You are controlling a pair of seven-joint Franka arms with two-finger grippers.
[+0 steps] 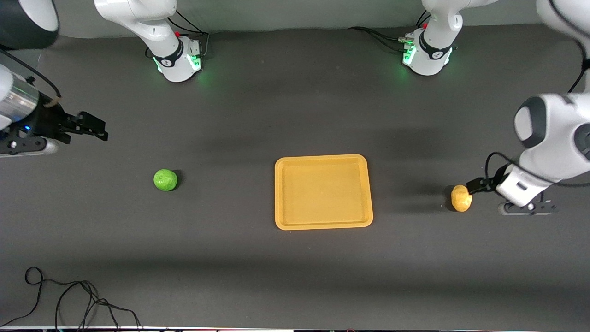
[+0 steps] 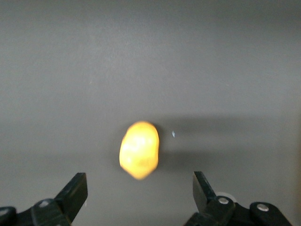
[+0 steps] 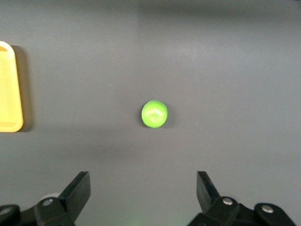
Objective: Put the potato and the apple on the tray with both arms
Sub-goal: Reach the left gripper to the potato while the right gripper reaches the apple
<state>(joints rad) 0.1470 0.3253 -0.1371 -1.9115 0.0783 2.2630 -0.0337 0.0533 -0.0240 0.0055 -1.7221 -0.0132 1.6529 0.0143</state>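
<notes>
The yellow-orange tray lies empty at the table's middle; its edge also shows in the right wrist view. The green apple sits on the table toward the right arm's end. The potato sits toward the left arm's end. My left gripper is well above the table near the potato and open. In the left wrist view the potato lies just ahead of the open gripper, not between the fingers. My right gripper hangs open and empty over bare table, off from the apple. In the right wrist view the apple lies well ahead of the gripper.
The two arm bases stand at the table's edge farthest from the front camera. A loose black cable lies at the edge nearest the front camera, toward the right arm's end. Dark bare table surrounds the tray.
</notes>
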